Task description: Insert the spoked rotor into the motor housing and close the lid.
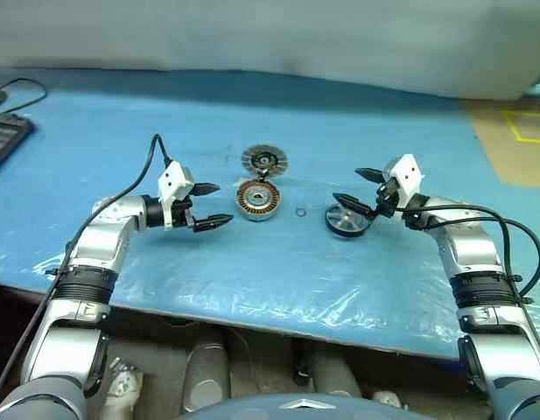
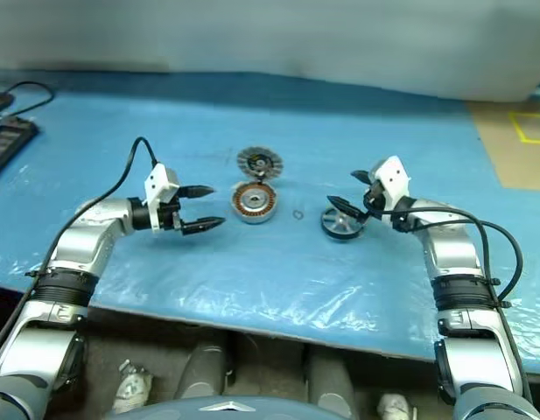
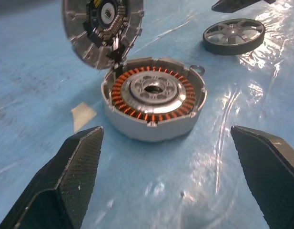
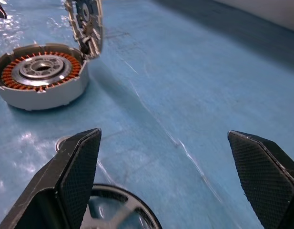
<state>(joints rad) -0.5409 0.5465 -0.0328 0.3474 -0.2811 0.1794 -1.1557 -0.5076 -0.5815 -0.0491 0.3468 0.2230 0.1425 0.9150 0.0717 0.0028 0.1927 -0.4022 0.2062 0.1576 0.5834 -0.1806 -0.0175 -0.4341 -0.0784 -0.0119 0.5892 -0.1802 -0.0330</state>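
Observation:
The motor housing (image 1: pixel 258 200) sits mid-table, its copper windings ringing a silver centre, with nothing in it. Its grey finned lid (image 1: pixel 264 160) stands open at the housing's far edge. The spoked rotor (image 1: pixel 348 219), black-rimmed with silver spokes, lies flat on the blue sheet to the housing's right. My left gripper (image 1: pixel 224 203) hangs open just left of the housing, pointing at it, empty. My right gripper (image 1: pixel 347 185) is open and empty, hovering just above the rotor's far side. In the right wrist view the rotor (image 4: pixel 123 212) lies under the fingers.
A small metal ring (image 1: pixel 301 212) lies between housing and rotor. A black device (image 1: pixel 5 140) with a cable sits at the table's far left. A brown patch with yellow tape (image 1: pixel 515 140) is at the far right. The table's front edge (image 1: pixel 252 319) runs close below the arms.

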